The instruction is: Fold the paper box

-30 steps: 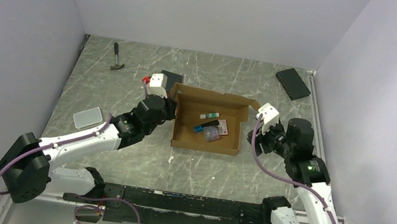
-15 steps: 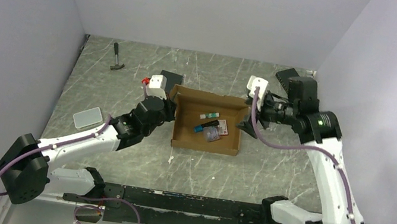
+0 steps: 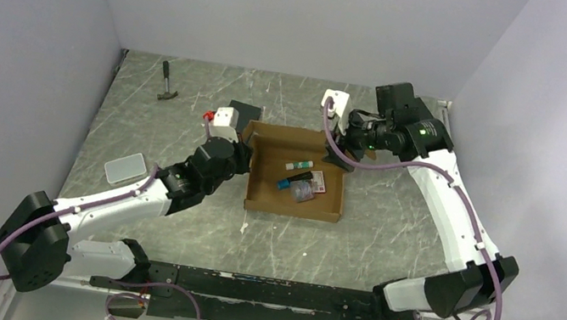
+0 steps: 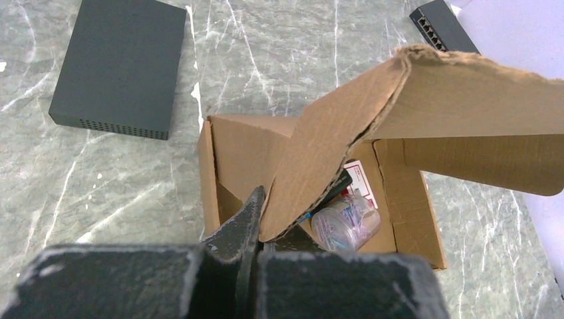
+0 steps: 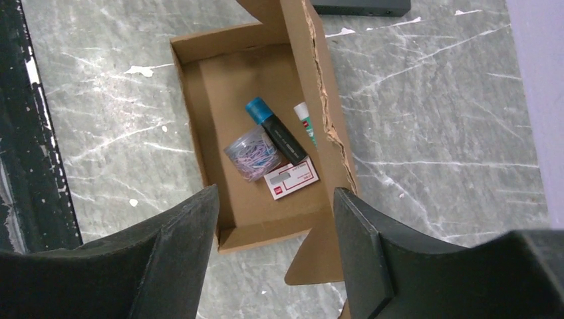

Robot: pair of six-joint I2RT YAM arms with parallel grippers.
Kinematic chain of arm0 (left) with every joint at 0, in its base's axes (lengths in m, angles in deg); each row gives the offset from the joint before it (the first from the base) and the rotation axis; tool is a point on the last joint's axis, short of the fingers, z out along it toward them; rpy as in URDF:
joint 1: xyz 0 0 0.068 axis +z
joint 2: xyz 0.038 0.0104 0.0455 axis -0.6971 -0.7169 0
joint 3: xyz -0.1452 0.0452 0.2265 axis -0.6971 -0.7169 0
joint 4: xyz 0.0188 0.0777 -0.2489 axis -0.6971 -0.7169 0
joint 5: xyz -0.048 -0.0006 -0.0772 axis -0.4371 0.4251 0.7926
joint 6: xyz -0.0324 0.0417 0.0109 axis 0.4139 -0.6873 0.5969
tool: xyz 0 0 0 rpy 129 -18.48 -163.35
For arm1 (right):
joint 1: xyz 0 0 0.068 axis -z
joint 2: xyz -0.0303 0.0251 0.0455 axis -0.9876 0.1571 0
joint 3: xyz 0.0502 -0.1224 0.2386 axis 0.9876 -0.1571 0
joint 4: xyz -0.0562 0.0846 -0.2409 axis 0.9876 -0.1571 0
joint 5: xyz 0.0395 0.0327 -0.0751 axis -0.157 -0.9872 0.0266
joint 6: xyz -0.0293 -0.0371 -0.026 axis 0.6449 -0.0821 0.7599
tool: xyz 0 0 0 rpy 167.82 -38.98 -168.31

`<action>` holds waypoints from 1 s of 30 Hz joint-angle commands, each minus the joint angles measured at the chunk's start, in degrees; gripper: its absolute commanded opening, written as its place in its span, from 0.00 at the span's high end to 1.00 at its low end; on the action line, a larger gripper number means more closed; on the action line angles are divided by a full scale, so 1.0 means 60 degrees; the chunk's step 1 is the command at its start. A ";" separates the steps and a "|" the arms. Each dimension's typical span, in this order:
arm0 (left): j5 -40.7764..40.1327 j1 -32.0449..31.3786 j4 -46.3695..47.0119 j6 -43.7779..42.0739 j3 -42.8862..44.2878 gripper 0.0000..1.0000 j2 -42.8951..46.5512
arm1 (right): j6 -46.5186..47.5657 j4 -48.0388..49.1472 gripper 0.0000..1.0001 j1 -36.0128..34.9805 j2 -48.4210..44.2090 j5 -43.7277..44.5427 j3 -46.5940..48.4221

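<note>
The paper box lies open in the middle of the table, with a marker, a glue stick, a tub of paper clips and a small red-and-white packet inside. My left gripper is at the box's left wall, shut on a cardboard flap that it holds raised over the inside; its fingers pinch the flap's lower edge. My right gripper hovers above the box's far right corner, open and empty. In the right wrist view its gripper frames the box and a torn side wall.
A hammer lies at the far left. A flat black box sits just behind the left gripper and shows in the left wrist view. A black network switch lies far right. A pale flat case lies left of the left arm.
My right arm has swung up from the box's right side to its far right corner, with the gripper open above it. The left gripper and the box have not moved.
</note>
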 commanded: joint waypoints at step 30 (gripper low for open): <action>0.0545 -0.0056 -0.0743 0.0116 -0.0003 0.95 0.0273 | 0.0993 -0.0579 0.77 -0.0128 0.1301 0.0187 0.1363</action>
